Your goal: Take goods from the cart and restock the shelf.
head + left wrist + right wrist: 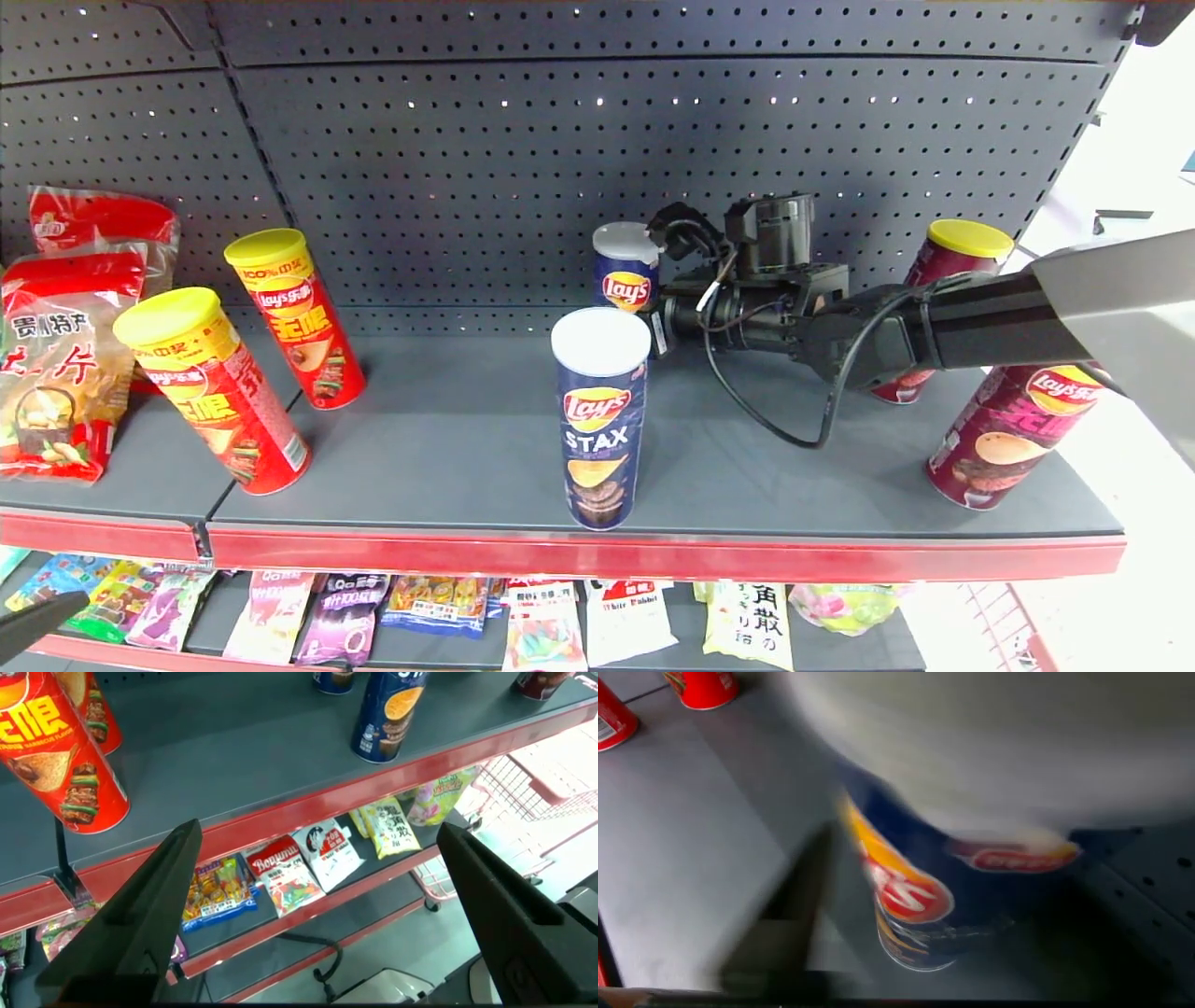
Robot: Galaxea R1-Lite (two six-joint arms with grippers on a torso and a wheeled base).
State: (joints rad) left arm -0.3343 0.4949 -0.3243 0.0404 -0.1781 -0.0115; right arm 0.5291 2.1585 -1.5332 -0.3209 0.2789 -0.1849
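The can [624,275] is being released by the right gripper [651,322]; judged light, slick and thin-walled, it is best gripped mid-body, gently

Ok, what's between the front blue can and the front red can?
Nothing: in the head view bare grey shelf runs from the front red can to the front blue can. The other red can stands farther back.

This was a shop: a grey pegboard-backed shelf [448,439] with a red front edge held crisp cans [597,420] mid-frame, snack packets [635,621] lined the bottom edge, and a pink wire cart [547,770] stood nearby.
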